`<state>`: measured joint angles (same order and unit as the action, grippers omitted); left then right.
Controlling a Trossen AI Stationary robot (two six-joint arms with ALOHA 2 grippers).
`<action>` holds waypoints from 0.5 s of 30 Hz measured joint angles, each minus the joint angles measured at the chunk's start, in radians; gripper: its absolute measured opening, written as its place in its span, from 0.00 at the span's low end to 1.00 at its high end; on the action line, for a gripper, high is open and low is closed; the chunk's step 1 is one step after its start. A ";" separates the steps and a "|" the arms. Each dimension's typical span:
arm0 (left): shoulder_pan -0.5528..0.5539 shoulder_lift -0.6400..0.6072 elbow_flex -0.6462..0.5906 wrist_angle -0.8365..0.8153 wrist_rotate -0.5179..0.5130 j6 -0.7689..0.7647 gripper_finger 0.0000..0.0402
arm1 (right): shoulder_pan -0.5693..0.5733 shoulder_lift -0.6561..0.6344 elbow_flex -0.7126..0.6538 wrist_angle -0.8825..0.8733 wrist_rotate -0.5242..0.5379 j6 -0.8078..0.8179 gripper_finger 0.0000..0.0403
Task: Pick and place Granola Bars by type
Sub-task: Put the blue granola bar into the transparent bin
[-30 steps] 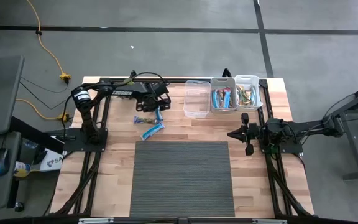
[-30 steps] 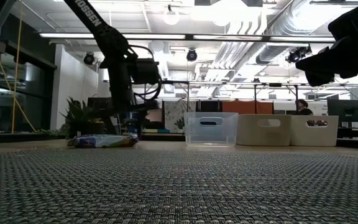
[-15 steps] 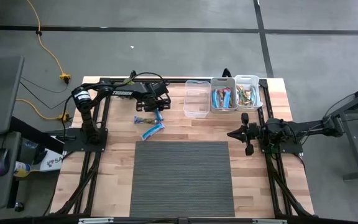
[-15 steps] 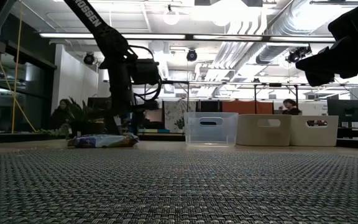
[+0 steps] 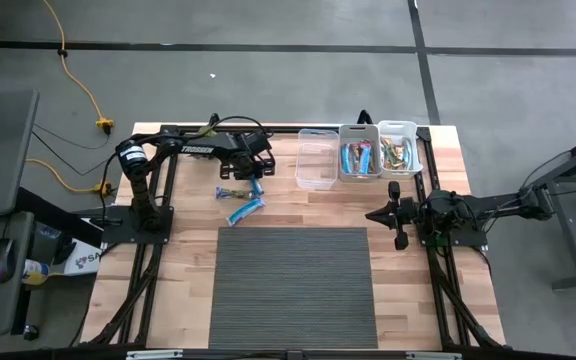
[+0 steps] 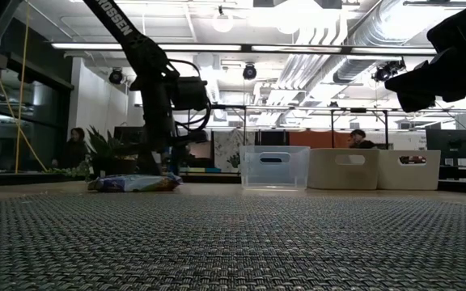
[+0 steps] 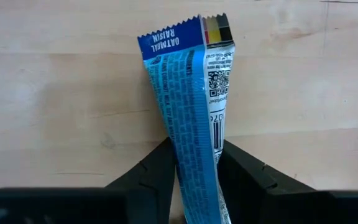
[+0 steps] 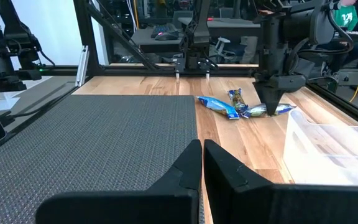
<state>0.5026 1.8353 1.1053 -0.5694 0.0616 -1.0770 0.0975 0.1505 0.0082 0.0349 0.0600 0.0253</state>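
I've got the left gripper point(image 7: 197, 171) pinching a blue oatmeal raisin bar point(image 7: 191, 106) near the tabletop's far edge, while the right gripper point(image 8: 202, 163) waits, fingers pressed together

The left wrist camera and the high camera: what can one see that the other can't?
Only the left wrist view shows the wrapper's print, "OATMEAL RAISIN" and a barcode, on the blue bar pinched between the left tool's fingers.

Only the high view shows the three bins, the grey mat, two more bars on the table, and the right tool waiting beside the mat.

Both show the wooden table, the left tool and its bar.
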 joint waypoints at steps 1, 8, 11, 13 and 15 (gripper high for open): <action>0.000 0.000 0.000 0.000 0.000 0.003 0.26 | 0.000 0.000 0.000 0.000 0.000 0.000 0.00; 0.000 0.000 0.000 0.002 0.004 0.007 0.21 | 0.000 0.000 0.000 0.000 0.000 0.000 0.00; -0.001 0.000 0.000 0.006 0.010 0.024 0.20 | 0.000 0.000 0.000 0.000 0.000 0.000 0.00; 0.000 0.000 0.000 0.009 0.015 0.030 0.19 | 0.000 0.000 0.000 0.000 0.000 0.000 0.00; 0.000 -0.004 0.000 0.015 0.022 0.038 0.18 | 0.000 0.000 0.000 0.000 0.000 0.000 0.00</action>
<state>0.5026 1.8317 1.1053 -0.5541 0.0837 -1.0395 0.0975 0.1504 0.0086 0.0349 0.0601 0.0253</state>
